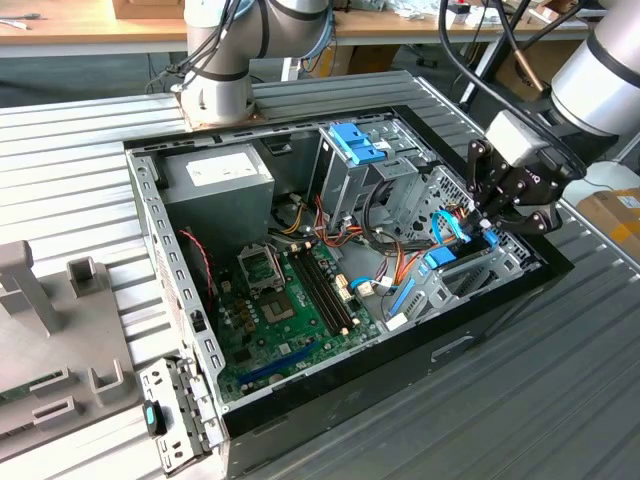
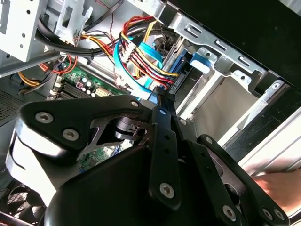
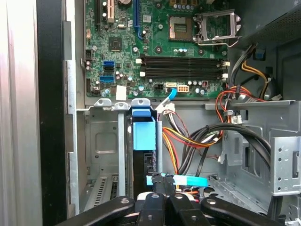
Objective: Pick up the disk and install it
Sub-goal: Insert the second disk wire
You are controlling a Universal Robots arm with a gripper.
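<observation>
The disk (image 1: 441,258), a dark drive with bright blue rails, stands on edge in a metal bay slot at the near right corner of the open computer case (image 1: 160,250). In the first wrist view its blue rail end (image 3: 143,135) faces up between the bay's walls, and the second wrist view shows its dark body (image 2: 181,79) beside a blue tab. My gripper (image 1: 487,226) hangs just over the disk's cable end. Its fingers are shut together, and their tips (image 3: 162,181) (image 2: 160,98) sit at the disk's edge beside a light-blue flat cable (image 3: 186,180).
A green motherboard (image 1: 290,290) covers part of the case floor. At the back stand a grey box with a white label (image 1: 225,180) and a blue latch plate (image 1: 355,145). Coloured cable bundles (image 3: 188,141) run beside the bay. A hand (image 2: 277,181) shows outside the case.
</observation>
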